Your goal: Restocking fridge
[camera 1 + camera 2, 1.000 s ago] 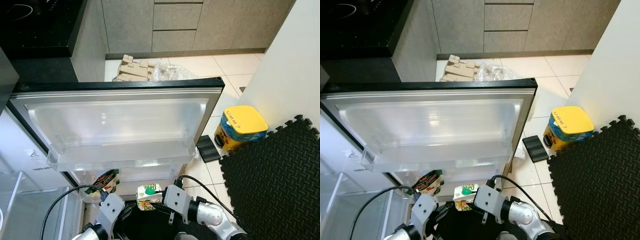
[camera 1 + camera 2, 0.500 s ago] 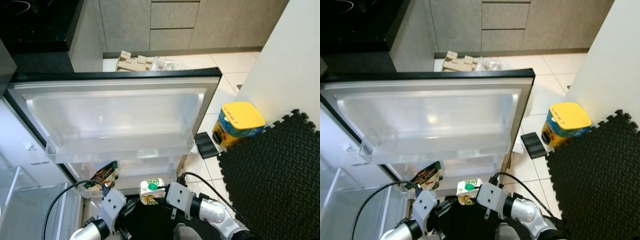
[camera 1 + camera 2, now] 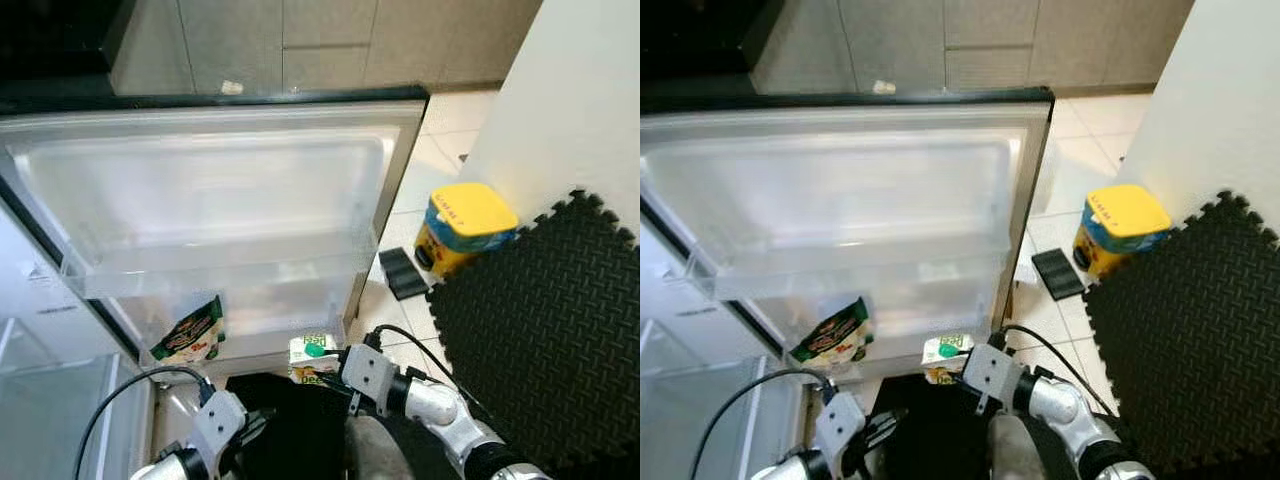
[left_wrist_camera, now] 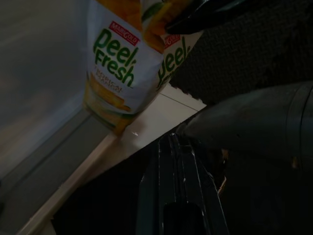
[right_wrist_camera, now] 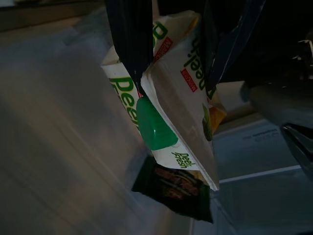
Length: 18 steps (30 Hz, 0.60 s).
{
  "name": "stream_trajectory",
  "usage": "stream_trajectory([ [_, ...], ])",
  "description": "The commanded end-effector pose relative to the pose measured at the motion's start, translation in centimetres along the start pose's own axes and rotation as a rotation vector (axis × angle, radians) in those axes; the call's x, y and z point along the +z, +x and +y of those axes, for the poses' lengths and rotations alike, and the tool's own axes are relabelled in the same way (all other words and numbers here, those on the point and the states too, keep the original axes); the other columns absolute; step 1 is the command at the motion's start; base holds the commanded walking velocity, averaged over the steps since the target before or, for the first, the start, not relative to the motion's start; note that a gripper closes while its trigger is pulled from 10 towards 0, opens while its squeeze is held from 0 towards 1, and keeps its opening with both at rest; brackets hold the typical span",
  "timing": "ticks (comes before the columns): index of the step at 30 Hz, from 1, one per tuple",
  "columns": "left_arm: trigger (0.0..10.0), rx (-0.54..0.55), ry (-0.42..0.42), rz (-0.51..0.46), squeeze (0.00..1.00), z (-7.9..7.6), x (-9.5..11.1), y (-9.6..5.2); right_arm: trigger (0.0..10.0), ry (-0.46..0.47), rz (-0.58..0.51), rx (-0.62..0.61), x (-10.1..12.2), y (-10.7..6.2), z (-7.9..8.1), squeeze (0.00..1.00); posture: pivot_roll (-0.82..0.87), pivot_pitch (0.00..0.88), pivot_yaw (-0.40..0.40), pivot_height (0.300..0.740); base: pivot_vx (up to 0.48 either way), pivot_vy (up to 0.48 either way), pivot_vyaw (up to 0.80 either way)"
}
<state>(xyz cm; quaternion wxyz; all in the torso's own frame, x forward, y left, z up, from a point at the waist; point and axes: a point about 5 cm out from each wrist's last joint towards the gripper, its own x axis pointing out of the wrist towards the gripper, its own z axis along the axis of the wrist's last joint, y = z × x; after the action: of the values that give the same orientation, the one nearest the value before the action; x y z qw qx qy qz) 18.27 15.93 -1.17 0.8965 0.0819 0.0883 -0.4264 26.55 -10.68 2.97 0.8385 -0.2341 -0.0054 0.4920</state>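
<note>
A white, green and orange Peel Fresh juice carton (image 3: 312, 358) with a green cap hangs tilted just in front of the open fridge door's lower shelf (image 3: 270, 318). My right gripper (image 5: 173, 76) is shut on it, one black finger (image 5: 129, 34) on each side of its top. The left wrist view shows the same carton (image 4: 127, 63) from the side. My left gripper (image 3: 248, 424) hovers low, to the left of the carton and clear of it. A green snack bag (image 3: 190, 333) stands at the left end of that lower shelf.
The door's upper clear shelf (image 3: 200, 275) juts out above the carton. A glass shelf (image 3: 50, 400) of the fridge interior lies at the left. To the right are a yellow-lidded tub (image 3: 465, 225), a small black block (image 3: 403, 273) on the tiles, and a black foam mat (image 3: 540, 330).
The whole view has shifted down and closer to the door, so the camera moved. The carton stays in my right gripper and sits nearer the lower door shelf.
</note>
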Motion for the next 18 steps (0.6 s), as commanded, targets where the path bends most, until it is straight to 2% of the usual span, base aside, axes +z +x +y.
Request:
stream_trajectory([
  [1, 10.0, -0.012, 0.016, 0.017, 0.00, 0.0, -0.2, -0.7, 10.0, -0.026, -0.043, 0.007, 0.6, 0.2, -0.1, 0.00, -0.08, 0.147, -0.041, 0.641, 0.000, 0.000, 0.00],
  [10, 10.0, -0.005, 0.011, 0.031, 0.00, 0.6, -0.5, -0.6, 10.0, -0.071, -0.109, -0.002, 2.1, 0.7, -1.7, 0.00, -0.08, 0.152, -0.040, 0.641, 0.000, 0.000, 0.00],
  [14, 10.0, -0.007, 0.017, 0.043, 0.00, 0.8, -0.6, -0.6, 10.0, -0.092, -0.123, -0.020, 2.8, 0.8, -3.3, 0.00, -0.07, 0.156, -0.041, 0.628, 0.000, 0.000, 0.00],
  [18, 10.0, -0.007, 0.021, 0.041, 0.00, 0.7, -0.6, -0.7, 10.0, -0.101, -0.125, -0.022, 3.0, 0.8, -3.6, 0.00, -0.07, 0.156, -0.042, 0.628, 0.000, 0.000, 0.00],
])
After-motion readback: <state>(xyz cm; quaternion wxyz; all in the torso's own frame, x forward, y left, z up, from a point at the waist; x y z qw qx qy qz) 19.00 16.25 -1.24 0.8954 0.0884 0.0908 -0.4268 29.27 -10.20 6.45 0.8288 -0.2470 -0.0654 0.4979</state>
